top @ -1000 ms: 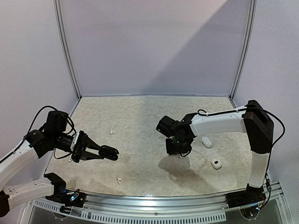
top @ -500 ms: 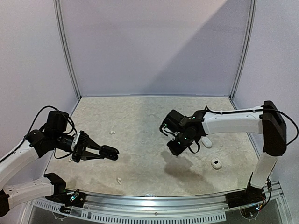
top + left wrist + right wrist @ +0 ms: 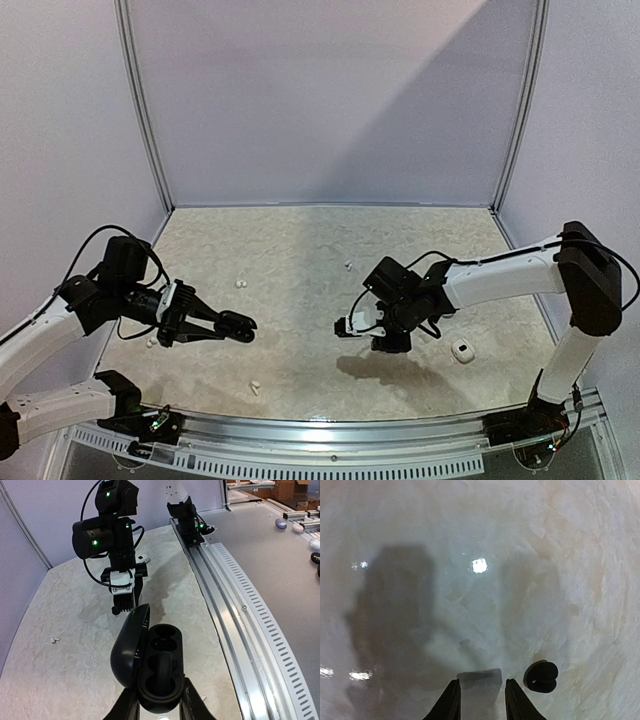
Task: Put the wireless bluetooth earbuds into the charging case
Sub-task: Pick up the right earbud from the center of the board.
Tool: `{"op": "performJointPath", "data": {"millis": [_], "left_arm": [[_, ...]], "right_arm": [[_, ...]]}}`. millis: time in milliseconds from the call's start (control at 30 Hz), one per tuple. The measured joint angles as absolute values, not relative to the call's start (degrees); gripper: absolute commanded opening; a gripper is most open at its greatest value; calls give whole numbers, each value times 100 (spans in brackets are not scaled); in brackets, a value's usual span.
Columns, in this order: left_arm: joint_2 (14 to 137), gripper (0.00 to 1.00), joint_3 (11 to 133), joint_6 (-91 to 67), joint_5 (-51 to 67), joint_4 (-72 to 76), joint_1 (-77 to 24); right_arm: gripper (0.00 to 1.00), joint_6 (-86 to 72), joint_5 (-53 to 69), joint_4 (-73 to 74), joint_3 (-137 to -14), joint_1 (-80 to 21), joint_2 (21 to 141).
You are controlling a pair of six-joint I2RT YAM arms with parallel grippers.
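- Left fingers [image 3: 124,706] clamp one open black case [image 3: 156,665], one well holding a black earbud, the other empty.
- Right fingers [image 3: 451,700], narrowly parted and empty, hang beside one black earbud [image 3: 540,676].
- Four white earbuds [image 3: 240,284] and one white case [image 3: 462,350] lie on the worktop [image 3: 300,240].

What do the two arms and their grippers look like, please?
The left arm and right arm have white shells, black joints and loose black cables near the wrists. The left gripper is black with a white collar behind its jaws. The right gripper is black too, with a white plate above the jaws and green wrist lights.
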State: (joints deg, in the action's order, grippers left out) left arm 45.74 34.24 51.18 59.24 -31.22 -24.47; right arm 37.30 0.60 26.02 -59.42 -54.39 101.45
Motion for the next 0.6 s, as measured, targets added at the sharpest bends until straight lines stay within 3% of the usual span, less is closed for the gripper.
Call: {"op": "performJointPath", "data": {"millis": [600], "left_arm": [[4805,0,3588,5229,5863,-3247,-2449]], "right_arm": [[26,4407,-91,2405,-6090,-5083,10363]]}}
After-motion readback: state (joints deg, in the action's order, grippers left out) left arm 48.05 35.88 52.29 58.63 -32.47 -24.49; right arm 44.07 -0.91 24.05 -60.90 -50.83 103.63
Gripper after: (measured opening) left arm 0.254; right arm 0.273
